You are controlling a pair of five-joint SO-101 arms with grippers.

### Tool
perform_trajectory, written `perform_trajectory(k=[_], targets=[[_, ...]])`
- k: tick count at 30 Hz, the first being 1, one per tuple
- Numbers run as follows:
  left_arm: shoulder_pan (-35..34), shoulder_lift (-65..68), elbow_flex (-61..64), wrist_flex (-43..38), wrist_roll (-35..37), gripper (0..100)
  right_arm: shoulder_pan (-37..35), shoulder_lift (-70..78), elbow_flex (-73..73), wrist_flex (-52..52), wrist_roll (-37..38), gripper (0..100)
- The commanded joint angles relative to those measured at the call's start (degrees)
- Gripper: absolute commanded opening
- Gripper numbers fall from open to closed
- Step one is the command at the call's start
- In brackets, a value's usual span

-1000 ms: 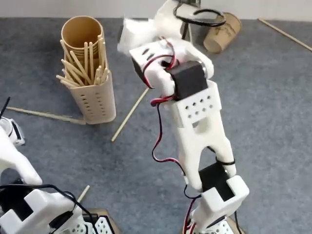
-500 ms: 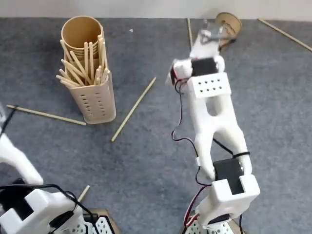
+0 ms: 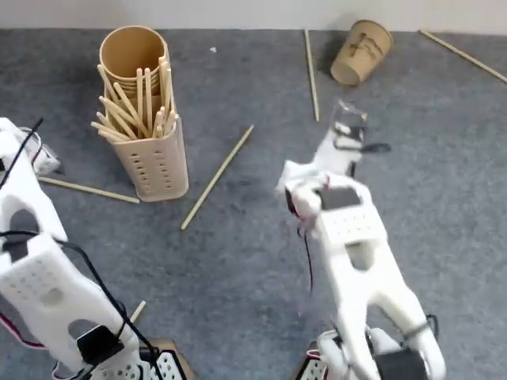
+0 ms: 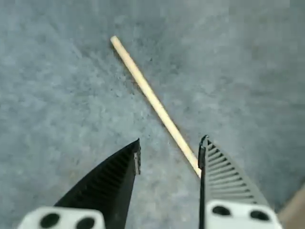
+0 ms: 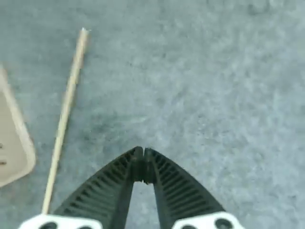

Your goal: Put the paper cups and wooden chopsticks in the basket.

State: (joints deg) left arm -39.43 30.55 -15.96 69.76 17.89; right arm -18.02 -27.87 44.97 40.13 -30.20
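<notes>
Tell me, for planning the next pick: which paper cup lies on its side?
The far-right cup on the mat; the other cup stands upright in the basket.

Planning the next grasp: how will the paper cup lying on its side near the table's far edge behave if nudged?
The paper cup lies on its side, so a nudge would probably roll it, likely in an arc since it tapers. Being thin paper, it is probably light and may dent under a hard squeeze.

Fuzzy, rough carpet [image 3: 444, 158]; matt pale-wood chopstick [image 4: 154, 102]; brown paper cup [image 3: 360, 52] at one o'clock; smooth plastic basket [image 3: 158, 165].
</notes>
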Motion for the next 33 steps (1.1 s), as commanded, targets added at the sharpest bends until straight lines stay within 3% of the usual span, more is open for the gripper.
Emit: perform_trajectory(k=[1,7,12,13,16,20,25,33], targets=[[-0.31,4.0,-4.0,0.35,0.79,22,0.04,-9.36,6.55,-2.15,0.35,2.0],[-0.04,10.77,-4.62,-1.41,0.53,21,0.04,-14.99,10.77,-2.15,0.62,2.0],[-0.13,11.65,-5.05,-3.96,-1.58,1,0.22,-17.63,14.29,-2.15,0.7,2.0],[-0.22,11.47,-6.73,-3.52,-2.11,0,0.22,-18.24,15.16,-2.15,0.88,2.0],[-0.75,9.98,-12.79,0.0,-2.37,0,0.31,-20.44,17.8,-2.15,8.97,2.0],[-1.8,6.29,-26.59,9.05,-2.37,0,-0.13,-24.4,22.64,-2.24,21.63,2.0],[-1.1,2.24,-49.19,15.65,-2.46,0,-0.13,-30.37,25.45,-2.24,22.77,2.0],[15.43,-0.57,-80.4,12.66,-2.46,0,-0.13,-38.99,31.69,-7.34,22.95,2.0]])
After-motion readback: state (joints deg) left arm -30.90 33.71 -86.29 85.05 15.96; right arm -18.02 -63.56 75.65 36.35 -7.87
